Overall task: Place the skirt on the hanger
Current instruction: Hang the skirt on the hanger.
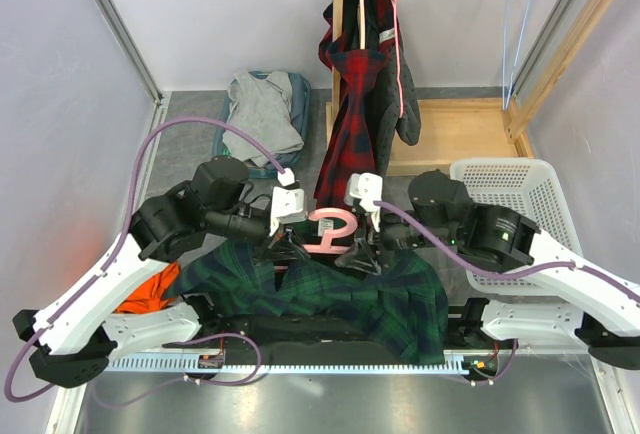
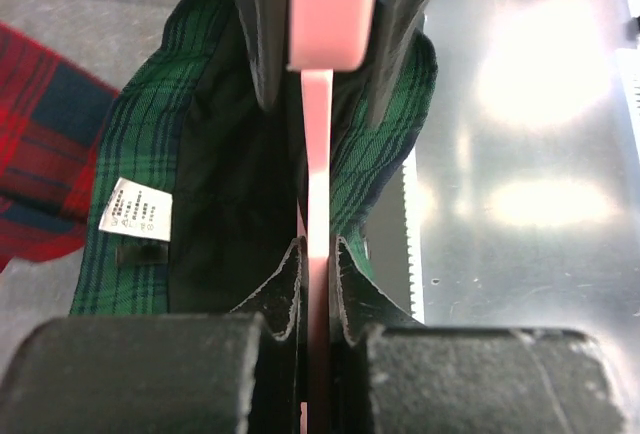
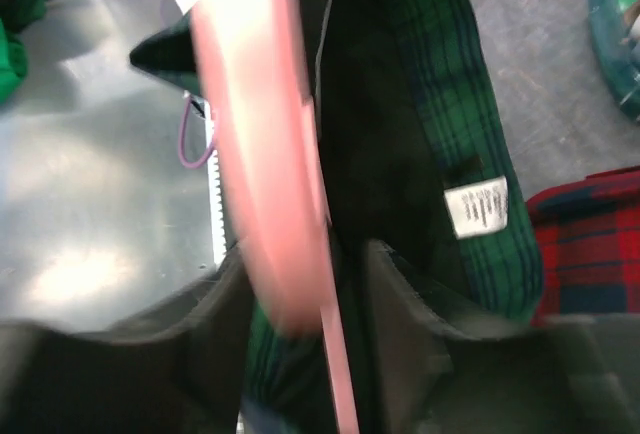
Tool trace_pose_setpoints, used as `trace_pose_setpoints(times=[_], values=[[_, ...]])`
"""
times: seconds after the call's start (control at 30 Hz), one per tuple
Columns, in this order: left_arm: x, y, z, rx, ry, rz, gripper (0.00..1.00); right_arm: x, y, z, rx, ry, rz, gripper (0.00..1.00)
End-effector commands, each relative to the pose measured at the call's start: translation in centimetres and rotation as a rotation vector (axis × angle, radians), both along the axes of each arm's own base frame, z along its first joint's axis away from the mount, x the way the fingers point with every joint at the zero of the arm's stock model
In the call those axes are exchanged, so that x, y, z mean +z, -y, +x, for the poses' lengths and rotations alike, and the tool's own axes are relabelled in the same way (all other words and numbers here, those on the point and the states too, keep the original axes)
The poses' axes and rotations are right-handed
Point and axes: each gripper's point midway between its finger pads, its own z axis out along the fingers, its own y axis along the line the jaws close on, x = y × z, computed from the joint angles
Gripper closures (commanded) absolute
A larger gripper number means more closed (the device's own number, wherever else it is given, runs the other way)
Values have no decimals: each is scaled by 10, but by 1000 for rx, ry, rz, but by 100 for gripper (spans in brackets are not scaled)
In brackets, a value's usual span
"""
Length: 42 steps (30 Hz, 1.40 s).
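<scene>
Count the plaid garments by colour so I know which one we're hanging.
Green plaid skirt, held up at the grippers: 1
Red plaid garment, hanging on the rack: 1
Total: 2

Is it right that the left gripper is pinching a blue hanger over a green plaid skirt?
Not quite: the hanger is pink, not blue. The left wrist view shows the left gripper pinching it over the green plaid skirt.
</scene>
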Motion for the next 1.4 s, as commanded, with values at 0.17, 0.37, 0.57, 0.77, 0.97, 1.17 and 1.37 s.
trace_pose_setpoints(times=[0.17, 0.37, 0.57, 0.77, 0.97, 1.17, 1.37], values=[[27, -8, -8, -4, 109, -78, 98, -23, 11, -10, 29, 6, 13, 32], [28, -9, -11, -9, 103, -80, 98, -30, 6, 1, -13, 13, -13, 56], [32, -10, 17, 150, 141, -74, 84, -30, 11, 14, -103, 20, -17, 100], [56, -37, 88, 627, 250, -105, 4, -54, 39, 22, -281, -43, -64, 100], [79, -44, 98, 712, 302, -222, 1, -68, 82, 33, -539, -108, -31, 100], [85, -32, 104, 698, 312, -268, 1, -77, 111, 30, -643, -153, -10, 100], [116, 26, 117, 576, 272, -388, 1, -83, 122, 26, -683, -192, -9, 100]])
